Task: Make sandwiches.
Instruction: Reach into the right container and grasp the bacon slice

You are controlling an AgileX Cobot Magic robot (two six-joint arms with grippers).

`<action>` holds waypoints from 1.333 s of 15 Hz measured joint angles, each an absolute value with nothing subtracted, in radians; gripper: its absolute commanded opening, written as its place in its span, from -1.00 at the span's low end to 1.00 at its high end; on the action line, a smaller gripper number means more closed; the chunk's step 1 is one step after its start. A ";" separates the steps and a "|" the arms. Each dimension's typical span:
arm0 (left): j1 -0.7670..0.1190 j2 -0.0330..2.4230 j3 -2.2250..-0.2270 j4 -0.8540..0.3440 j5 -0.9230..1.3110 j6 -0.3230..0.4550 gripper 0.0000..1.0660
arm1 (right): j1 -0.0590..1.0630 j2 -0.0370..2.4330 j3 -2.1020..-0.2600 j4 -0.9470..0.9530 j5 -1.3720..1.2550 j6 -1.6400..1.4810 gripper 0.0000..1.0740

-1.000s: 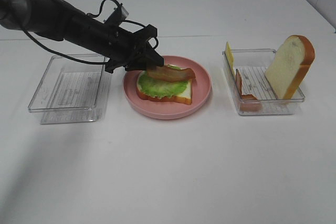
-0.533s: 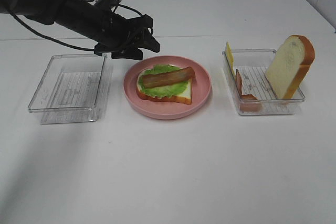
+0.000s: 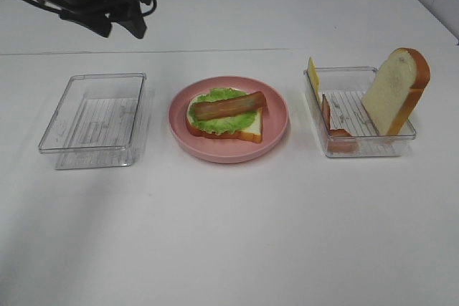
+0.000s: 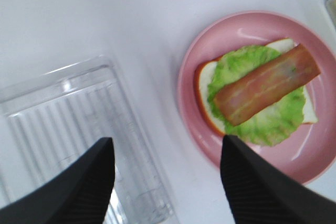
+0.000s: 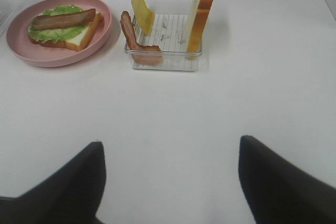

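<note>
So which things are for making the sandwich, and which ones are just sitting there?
For the sandwich: bottom white bread slice with orange-brown crust, green lettuce leaf, brown bacon strip on top, upright white bread slice, yellow cheese slice, second brown bacon strip.
Just sitting there: round pink plate, clear plastic tray on the left, clear plastic tray on the right.

Round pink plate is lying flat near the middle of a white tabletop. Clear rectangular plastic tray with a ribbed floor is sitting on the left in the high view, beside the plate without touching it. Second clear plastic tray, same pattern, is sitting on the right, set further off.
</note>
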State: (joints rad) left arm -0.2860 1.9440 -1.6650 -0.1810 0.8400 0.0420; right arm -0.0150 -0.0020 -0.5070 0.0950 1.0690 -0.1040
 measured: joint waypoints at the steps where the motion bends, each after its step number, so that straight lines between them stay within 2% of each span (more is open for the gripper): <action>1: -0.286 1.896 -1.666 -0.114 0.895 0.000 0.09 | -0.015 -0.002 -0.507 0.095 1.069 -0.104 0.28; 4: -0.286 1.771 -1.666 -0.013 1.040 -0.067 0.09 | -0.015 -0.002 -0.507 0.095 1.069 -0.104 0.28; 11: -0.286 1.559 -1.665 0.000 1.209 -0.066 0.09 | -0.015 -0.002 -0.507 0.095 1.069 -0.104 0.28; 15: -0.286 1.364 -1.467 0.000 1.210 -0.063 0.09 | -0.015 -0.002 -0.507 0.095 1.069 -0.104 0.28; 20: -0.286 1.080 -1.092 0.000 1.214 -0.063 0.09 | -0.015 -0.002 -0.507 0.095 1.069 -0.104 0.28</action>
